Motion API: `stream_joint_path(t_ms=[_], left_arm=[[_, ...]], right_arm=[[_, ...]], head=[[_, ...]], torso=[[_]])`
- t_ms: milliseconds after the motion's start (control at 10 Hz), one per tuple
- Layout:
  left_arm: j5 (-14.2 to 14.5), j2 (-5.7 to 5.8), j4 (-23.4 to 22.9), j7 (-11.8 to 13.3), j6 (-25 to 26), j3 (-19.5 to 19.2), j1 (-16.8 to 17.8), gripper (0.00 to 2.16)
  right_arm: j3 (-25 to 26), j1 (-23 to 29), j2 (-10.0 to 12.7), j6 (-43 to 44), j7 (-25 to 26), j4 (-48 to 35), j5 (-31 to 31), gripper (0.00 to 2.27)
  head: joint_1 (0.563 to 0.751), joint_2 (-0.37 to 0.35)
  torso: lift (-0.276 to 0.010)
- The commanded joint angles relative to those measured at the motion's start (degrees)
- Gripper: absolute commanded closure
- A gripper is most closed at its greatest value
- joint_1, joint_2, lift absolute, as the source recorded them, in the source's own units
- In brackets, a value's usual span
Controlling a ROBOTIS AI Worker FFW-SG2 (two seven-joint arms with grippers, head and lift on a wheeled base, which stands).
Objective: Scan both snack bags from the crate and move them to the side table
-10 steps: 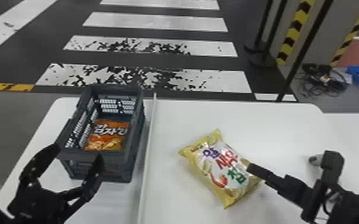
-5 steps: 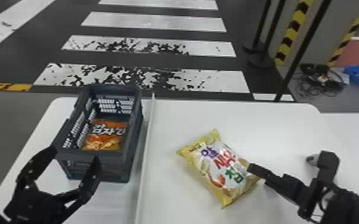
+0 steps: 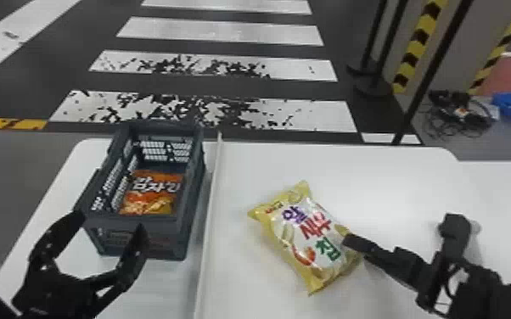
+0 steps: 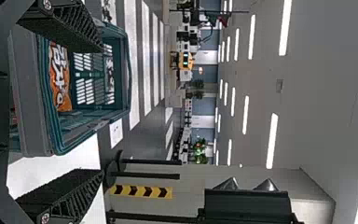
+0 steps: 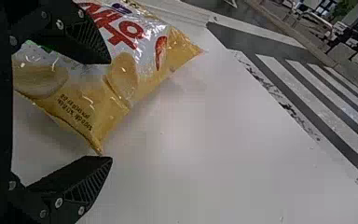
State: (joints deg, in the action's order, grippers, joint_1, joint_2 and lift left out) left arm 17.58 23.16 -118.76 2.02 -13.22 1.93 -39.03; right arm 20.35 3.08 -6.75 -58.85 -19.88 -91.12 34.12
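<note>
Right gripper (image 3: 403, 232): black fingers apart, nothing clamped between them. One fingertip is at the edge of the plump yellow-and-white foil snack bag (image 3: 310, 242), perhaps touching; cannot tell. The other finger stands off to the side, over the white table (image 3: 394, 182). Bag lies flat, printed face up, mostly past the first fingertip.

Left gripper (image 3: 110, 225): fingers apart too, empty, just in front of the dark grey plastic crate (image 3: 169, 246). Inside, beyond those fingertips, lies the orange foil snack bag (image 3: 153, 193). A thin white strip (image 3: 213, 191) runs between the two grippers.

My reading: the step is the right arm's handling of the yellow bag. If picking up, I'd bring the bag's nearer end midway between the fingers, low to the table, before closing; as they stand, they'd likely shove it toward the strip. Close gently: foil is slick and the puffed middle would bulge out. If letting go, draw the fingers clear without snagging the crimped edge.
</note>
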Motion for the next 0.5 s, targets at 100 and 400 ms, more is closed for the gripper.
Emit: stream_joint_path(t_ms=[100,400], left_arm=[[0.0,-0.13,0.4,0.0,0.0,0.0,0.0,0.08],[0.1,-0.13,1.0,0.0,-0.2,0.1,0.1,0.08]], right_arm=[[-2.1,-0.4,0.1,-1.1,3.1,0.2,-4.9,1.92],[-1.1,0.3,0.1,-1.6,0.5,0.0,-5.1,2.25]], head=[[0.695,-0.037],[0.695,-0.038]], torso=[[-0.099],[-0.099]])
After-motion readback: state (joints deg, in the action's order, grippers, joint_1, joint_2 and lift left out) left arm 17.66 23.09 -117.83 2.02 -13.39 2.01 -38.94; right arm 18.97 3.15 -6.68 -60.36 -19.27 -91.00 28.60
